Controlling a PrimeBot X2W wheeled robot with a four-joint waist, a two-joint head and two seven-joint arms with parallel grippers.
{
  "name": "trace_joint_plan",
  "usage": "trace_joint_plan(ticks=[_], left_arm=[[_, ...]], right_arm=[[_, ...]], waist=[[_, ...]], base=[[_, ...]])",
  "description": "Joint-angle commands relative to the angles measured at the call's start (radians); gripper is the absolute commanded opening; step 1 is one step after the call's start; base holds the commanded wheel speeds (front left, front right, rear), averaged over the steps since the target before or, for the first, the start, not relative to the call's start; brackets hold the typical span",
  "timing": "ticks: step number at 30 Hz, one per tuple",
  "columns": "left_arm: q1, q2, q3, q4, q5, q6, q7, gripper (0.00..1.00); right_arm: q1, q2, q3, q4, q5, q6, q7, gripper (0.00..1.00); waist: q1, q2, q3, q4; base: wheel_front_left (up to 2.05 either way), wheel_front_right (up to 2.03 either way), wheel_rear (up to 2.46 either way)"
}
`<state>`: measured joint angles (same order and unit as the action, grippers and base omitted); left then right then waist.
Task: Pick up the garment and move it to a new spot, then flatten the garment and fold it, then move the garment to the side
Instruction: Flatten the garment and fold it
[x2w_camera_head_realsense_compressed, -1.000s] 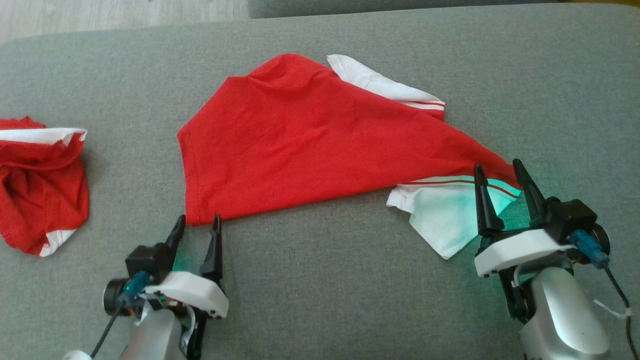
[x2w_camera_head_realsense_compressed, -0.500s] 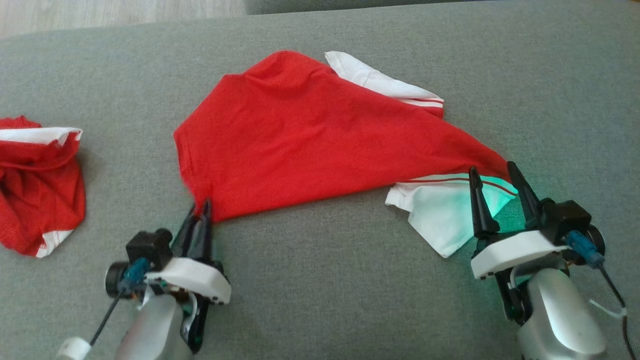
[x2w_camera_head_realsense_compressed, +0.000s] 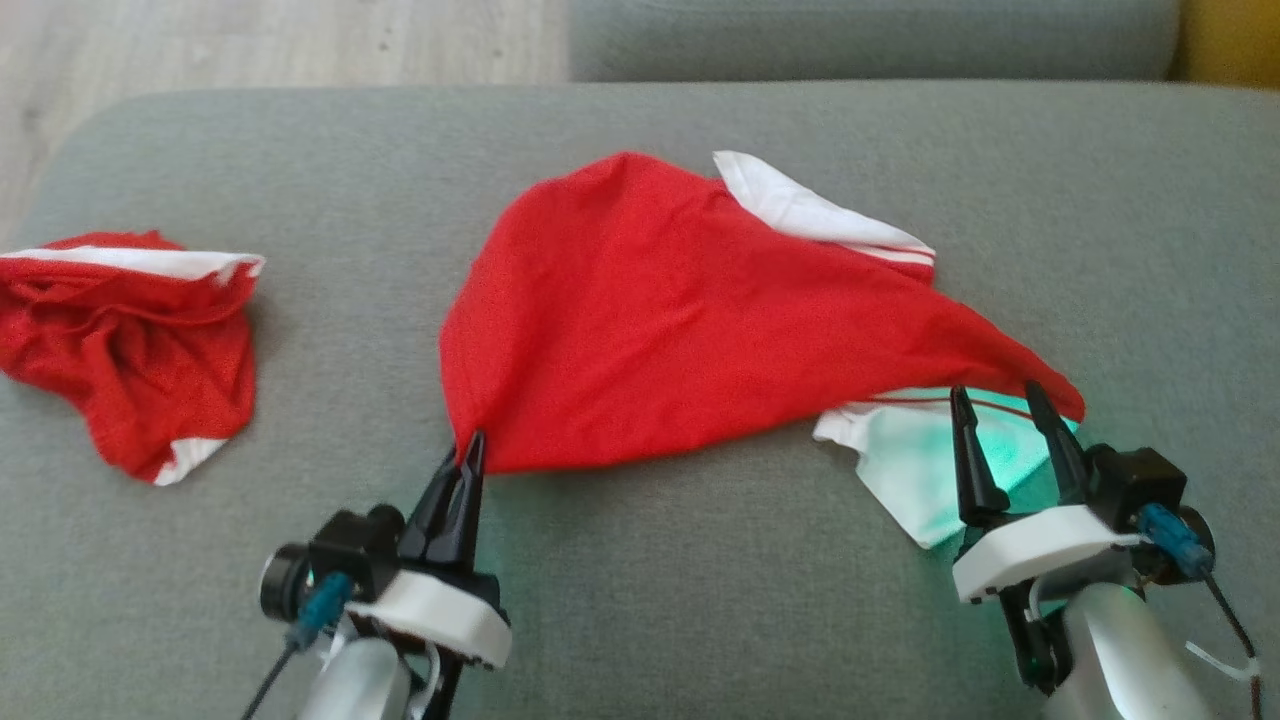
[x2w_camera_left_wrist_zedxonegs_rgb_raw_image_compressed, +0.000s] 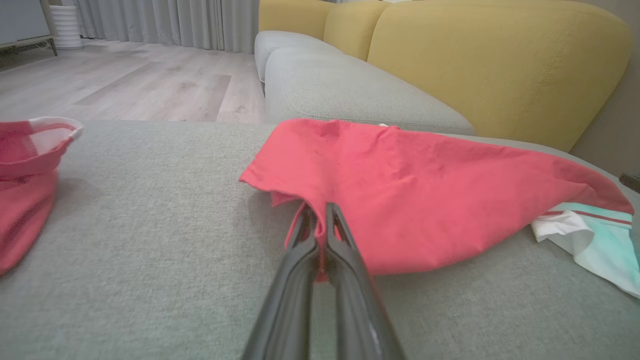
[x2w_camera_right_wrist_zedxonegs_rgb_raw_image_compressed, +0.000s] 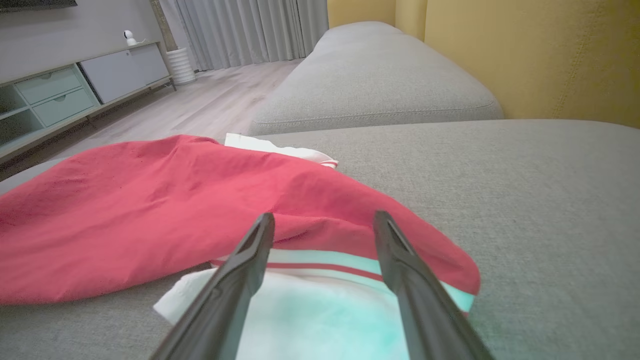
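Head view: the left tool is now pinched shut on the near left corner of the garment. One second earlier its fingers stood apart, just short of that hem. The corner is drawn to a point at the fingertips, and the left wrist view shows the red cloth gathered between the closed fingers. The whole head view has also shifted; this is camera motion, not garment motion.

The right tool remains wide open, its fingers set over the white, red-striped sleeve at the garment's near right corner. Contact with the sleeve cannot be confirmed.

The garment lies mid-way across the grey cushion, roughly triangular and not yet flat.

Judgement: the first grasp is secured. A second grasp at the right corner is likely still required before lifting and relocating.

No container is in use. A second garment lies crumpled on the cushion, well apart to the left.
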<state>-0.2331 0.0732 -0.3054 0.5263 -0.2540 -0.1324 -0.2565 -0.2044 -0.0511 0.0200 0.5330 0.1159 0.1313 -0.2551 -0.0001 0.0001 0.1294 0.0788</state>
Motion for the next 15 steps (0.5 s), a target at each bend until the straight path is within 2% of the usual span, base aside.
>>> trace_joint_plan(ticks=[1,6,10,11,14,15], left_arm=[[-0.003,0.006,0.025,-0.053,0.001,0.002,-0.005,0.0],[0.027,-0.005,-0.003,-0.071,-0.012,0.002,-0.005,0.0],[-0.011,-0.007,0.028,-0.029,-0.007,0.002,-0.005,0.01],[-0.029,-0.008,0.039,-0.015,-0.005,0.002,-0.005,0.09],[-0.082,-0.004,0.081,0.036,0.007,0.012,-0.005,0.17],[-0.099,-0.002,0.093,0.051,0.012,0.015,-0.005,0.25]], right_arm=[[-0.017,-0.002,0.022,-0.027,0.009,-0.001,-0.007,1.0],[-0.028,0.0,0.034,-0.033,0.015,-0.001,-0.007,1.0],[-0.052,0.0,0.048,-0.038,0.016,-0.001,-0.007,1.0],[-0.058,0.0,0.049,-0.038,0.015,-0.001,-0.007,1.0],[-0.075,0.0,0.049,-0.037,0.011,-0.001,-0.007,1.0],[-0.079,0.0,0.049,-0.037,0.01,-0.001,-0.007,1.0]], waist=[[0.0001,-0.0001,-0.022,0.022],[0.0001,-0.0001,-0.005,0.02],[0.0001,-0.0001,0.042,-0.006],[0.0001,-0.0001,0.054,-0.012],[0.0001,-0.0001,0.089,-0.038],[0.0001,-0.0001,0.099,-0.046]], base=[[0.0,0.0,0.0],[0.0,0.0,0.0],[0.0,0.0,0.0],[0.0,0.0,0.0],[0.0,0.0,0.0],[0.0,0.0,0.0]])
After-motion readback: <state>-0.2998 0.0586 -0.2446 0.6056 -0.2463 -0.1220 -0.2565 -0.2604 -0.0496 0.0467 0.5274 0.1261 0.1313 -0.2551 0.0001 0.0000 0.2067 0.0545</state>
